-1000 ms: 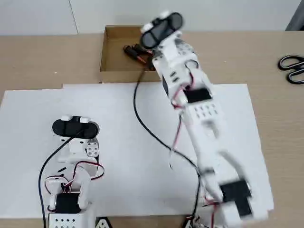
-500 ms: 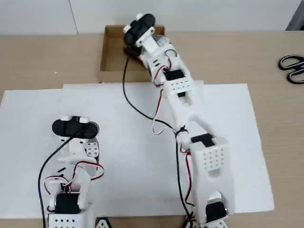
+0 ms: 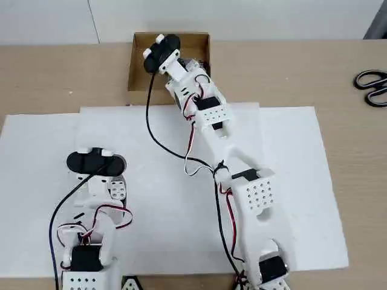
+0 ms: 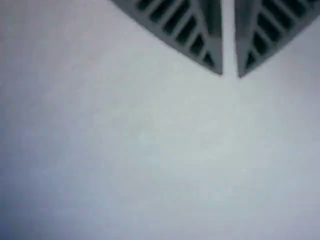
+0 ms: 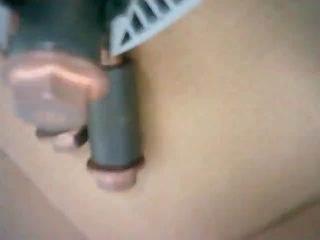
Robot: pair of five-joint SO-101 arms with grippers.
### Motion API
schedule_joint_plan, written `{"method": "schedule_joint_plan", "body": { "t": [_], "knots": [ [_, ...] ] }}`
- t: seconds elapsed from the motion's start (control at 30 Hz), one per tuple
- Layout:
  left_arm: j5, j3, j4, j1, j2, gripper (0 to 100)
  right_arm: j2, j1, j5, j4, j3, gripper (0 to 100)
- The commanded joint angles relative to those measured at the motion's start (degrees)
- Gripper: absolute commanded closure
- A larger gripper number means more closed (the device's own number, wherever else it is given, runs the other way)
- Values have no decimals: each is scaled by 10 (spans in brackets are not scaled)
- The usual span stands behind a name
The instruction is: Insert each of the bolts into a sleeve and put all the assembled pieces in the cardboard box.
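1. The right arm (image 3: 205, 115) stretches from the near edge of the surface (image 3: 60, 72) across the paper (image 3: 151, 199) to the box (image 3: 130, 66), and its wrist is over the box's open top.
2. The right end effector (image 5: 57, 40) is inside the box and pinches an assembled piece (image 5: 50, 30). The dark sleeve sits between a ribbed finger (image 5: 150, 17) and a pale sliver of the other finger at the picture's edge. Its copper bolt head (image 5: 50, 95) faces the wrist camera.
3. A second piece (image 5: 115, 125), also a dark sleeve with a copper bolt through it, lies on the box floor. It is just beside the pinched one and close to the ribbed fingertip.
4. The left arm (image 3: 91, 241) is folded near the front left corner of the paper.
5. The left end effector (image 4: 230, 74) points down at bare paper. Its fingers are pressed nearly together, leaving a thin slit, and hold nothing.
6. Scissors (image 3: 372, 87) lie at the right edge of the surface, well apart from both arms.
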Motion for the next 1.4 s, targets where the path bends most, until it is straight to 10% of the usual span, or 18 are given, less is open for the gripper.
{"method": "schedule_joint_plan", "body": {
  "t": [0.0, 0.4, 0.57, 1.03, 1.37],
  "knots": [
    [0, -3, 4, 4, 1, 995, -16, -2, 5, -15, -40, 809],
    [0, -3, 4, -1, 1, 995, -58, 1, 5, -14, -40, 814],
    [0, -3, 4, -1, 1, 995, -103, 3, 4, 58, -40, 998],
    [-3, -3, 4, -1, 1, 995, -330, 58, 0, 339, -40, 996],
    [-3, -3, 4, -1, 1, 995, -510, 117, -141, 677, -40, 996]
  ]
}}
